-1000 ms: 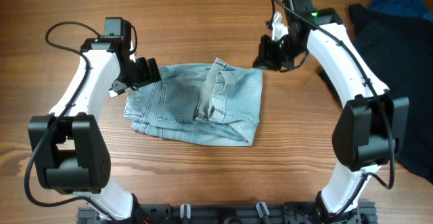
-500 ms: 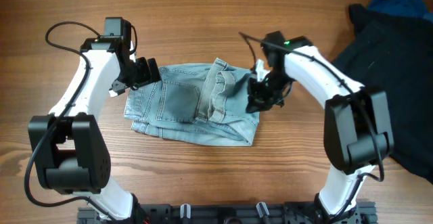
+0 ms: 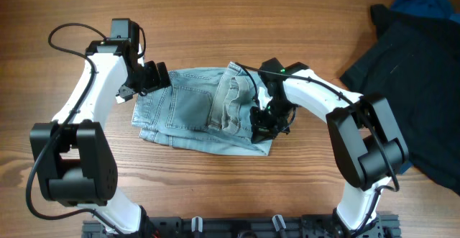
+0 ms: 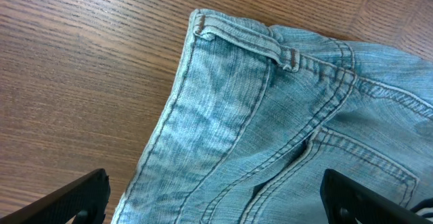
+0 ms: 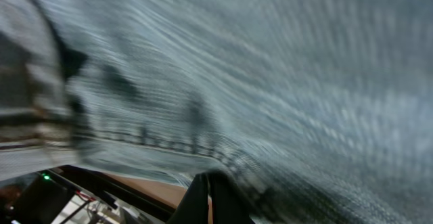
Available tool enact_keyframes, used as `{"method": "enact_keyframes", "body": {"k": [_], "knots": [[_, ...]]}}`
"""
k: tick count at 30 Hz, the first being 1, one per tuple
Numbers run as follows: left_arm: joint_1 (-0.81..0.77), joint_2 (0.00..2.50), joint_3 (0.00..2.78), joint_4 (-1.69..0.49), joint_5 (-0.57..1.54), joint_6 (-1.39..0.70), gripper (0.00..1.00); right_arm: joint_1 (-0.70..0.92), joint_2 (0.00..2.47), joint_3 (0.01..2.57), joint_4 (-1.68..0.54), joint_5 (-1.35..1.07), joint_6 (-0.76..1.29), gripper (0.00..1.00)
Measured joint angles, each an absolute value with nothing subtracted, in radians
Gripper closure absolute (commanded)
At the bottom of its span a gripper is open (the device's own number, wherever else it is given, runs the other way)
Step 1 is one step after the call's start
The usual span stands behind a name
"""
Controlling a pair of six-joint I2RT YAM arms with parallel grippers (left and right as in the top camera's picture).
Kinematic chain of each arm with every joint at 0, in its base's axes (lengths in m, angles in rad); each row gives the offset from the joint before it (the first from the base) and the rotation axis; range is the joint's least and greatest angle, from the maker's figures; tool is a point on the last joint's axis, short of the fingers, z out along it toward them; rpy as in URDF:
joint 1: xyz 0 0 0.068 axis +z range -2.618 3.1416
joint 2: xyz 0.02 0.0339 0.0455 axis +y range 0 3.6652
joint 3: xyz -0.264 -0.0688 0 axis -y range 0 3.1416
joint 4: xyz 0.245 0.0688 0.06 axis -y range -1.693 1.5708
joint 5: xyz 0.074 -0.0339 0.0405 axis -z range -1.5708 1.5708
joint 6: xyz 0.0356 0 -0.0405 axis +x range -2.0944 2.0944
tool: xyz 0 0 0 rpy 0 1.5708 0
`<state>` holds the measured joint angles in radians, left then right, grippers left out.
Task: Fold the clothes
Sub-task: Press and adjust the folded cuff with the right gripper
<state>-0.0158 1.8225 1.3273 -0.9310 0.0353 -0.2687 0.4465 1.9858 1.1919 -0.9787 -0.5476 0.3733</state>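
The jeans (image 3: 205,112) lay folded in a flat bundle in the middle of the table (image 3: 215,195). The black cloth (image 3: 417,65) lay well apart, at the right edge.

The left claw (image 3: 153,78) was wide open and held nothing. It hung just over the top left corner of the jeans. The right claw (image 3: 261,125) was shut tight, with its tip low on the right side of the jeans. Its own camera was too blurry to show if it pinched any cloth.

This looked like a pat or a push to tidy the right edge. To do it well, the shut claw should slide slowly and stay flat on the cloth, so the fold does not bunch up. The left claw could press its corner so the bundle does not slip.

A second before, the right claw was up past the top right corner, over bare wood. It had swung in and down onto the jeans. The left claw and the jeans had not moved.
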Motion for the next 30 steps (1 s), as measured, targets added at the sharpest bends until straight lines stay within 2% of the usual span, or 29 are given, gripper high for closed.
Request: {"method": "enact_keyframes", "body": {"k": [8, 13, 17, 25, 30], "knots": [[-0.016, 1.822, 1.327, -0.931, 0.035, -0.269, 0.00, 0.447, 1.918, 1.209, -0.986, -0.549, 0.395, 0.95], [-0.016, 1.822, 1.327, -0.931, 0.035, -0.269, 0.00, 0.444, 1.757, 1.290, -0.913, -0.525, 0.451, 0.87], [-0.016, 1.822, 1.327, -0.931, 0.035, -0.269, 0.00, 0.420, 1.694, 1.314, -0.881, -0.454, 0.497, 0.86], [-0.016, 1.822, 1.327, -0.931, 0.035, -0.269, 0.00, 0.391, 1.811, 1.314, -0.841, -0.368, 0.509, 0.88], [-0.016, 1.822, 1.327, -0.931, 0.035, -0.269, 0.00, 0.391, 1.936, 1.313, -0.665, -0.438, 0.496, 0.88]]}}
